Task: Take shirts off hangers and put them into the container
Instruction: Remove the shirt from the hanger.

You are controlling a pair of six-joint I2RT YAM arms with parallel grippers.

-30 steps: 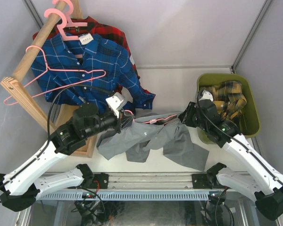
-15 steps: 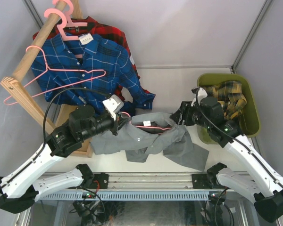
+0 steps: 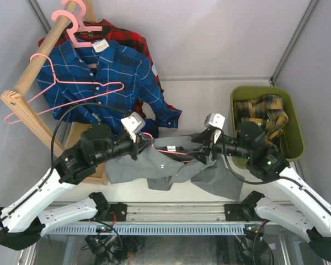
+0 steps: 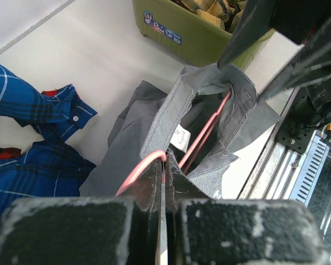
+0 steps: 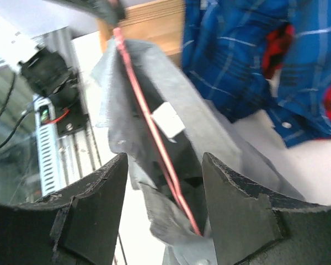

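Note:
The plain grey shirt (image 3: 171, 165) hangs over the table between the arms, with a pink hanger (image 3: 174, 148) still inside its collar. My left gripper (image 3: 145, 142) is shut on that hanger's hook (image 4: 140, 168). In the left wrist view, the collar (image 4: 171, 110) stands up just beyond the left gripper (image 4: 165, 161). My right gripper (image 5: 165, 185) is open, its jaws either side of the collar's far end and the hanger wire (image 5: 149, 124). The olive-green container (image 3: 298, 141) at the right holds the yellow-black plaid shirt (image 3: 265, 116). The blue plaid shirt (image 3: 118, 77) and the red-black one (image 3: 124, 33) hang on pink hangers.
A wooden rail (image 3: 41, 55) slants across the back left and carries an empty pink hanger (image 3: 60, 91). Its wooden base board (image 3: 96, 176) lies under my left arm. The blue shirt's sleeve (image 3: 165, 116) drapes onto the table next to the grey shirt.
My right gripper has opened and swung left from the container's edge to the grey shirt's collar. The left gripper has kept hold of the hanger and drawn back slightly left, and the shirt shifted.

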